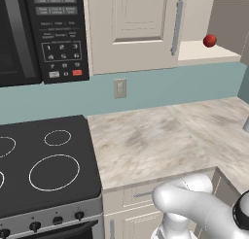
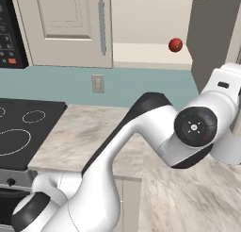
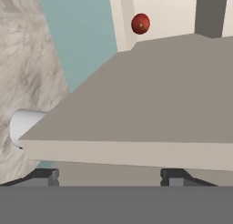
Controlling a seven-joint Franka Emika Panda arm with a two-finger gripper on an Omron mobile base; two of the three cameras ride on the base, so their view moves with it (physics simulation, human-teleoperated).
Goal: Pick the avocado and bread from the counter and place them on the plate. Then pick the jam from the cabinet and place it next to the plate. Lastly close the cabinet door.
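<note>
Marble counter (image 1: pixel 160 141) runs under cream wall cabinets. Seen from the hand, the two dark fingertips (image 3: pixel 45 176) stand apart, grasping nothing, just below the edge of the swung-open cabinet door (image 3: pixel 150 109). Well beyond them the red jam (image 3: pixel 140 23) sits alone on the open cabinet's shelf (image 1: pixel 204 52), past the closed door's silver handle (image 1: pixel 177 26).

A teal backsplash wall (image 1: pixel 160 90) carries a cream outlet plate (image 1: pixel 119 88); a black cooktop (image 1: pixel 44 160) sits under a black microwave (image 1: pixel 44 34).
</note>
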